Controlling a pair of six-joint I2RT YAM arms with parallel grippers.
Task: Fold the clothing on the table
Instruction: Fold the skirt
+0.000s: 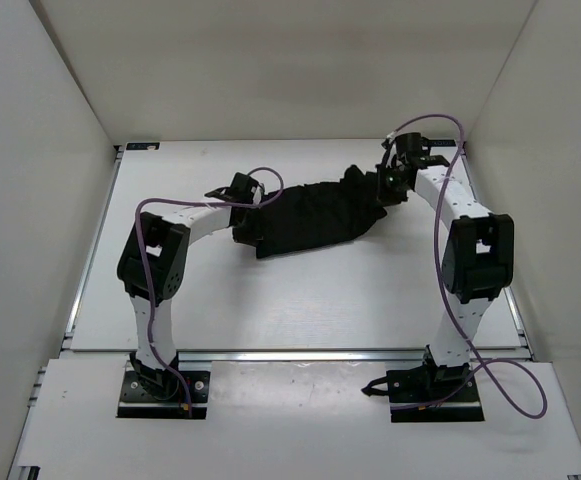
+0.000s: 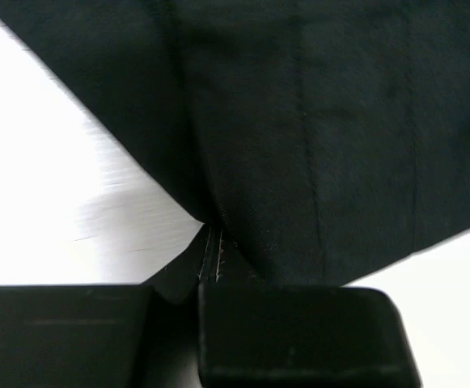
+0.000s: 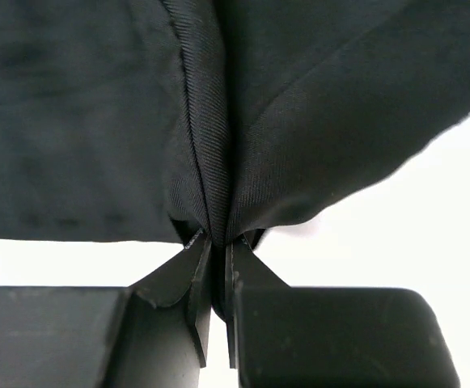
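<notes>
Seen from above, the left hand (image 1: 247, 218) merges with the black pleated fabric garment (image 1: 315, 212), dark on dark, so its fingertips cannot be told apart from the cloth. The right hand (image 1: 390, 186) is lost against the garment's far end in the same way. The pleat lines are too faint to follow from there.

In the left wrist view the garment runs off the top and right edges, the pinched hem disappears between the fingers, and the white flat surface (image 2: 65, 202) is streaked with blur. In the right wrist view the cloth is cut off at the top and left, and the gripped fold is hidden between the fingers.
</notes>
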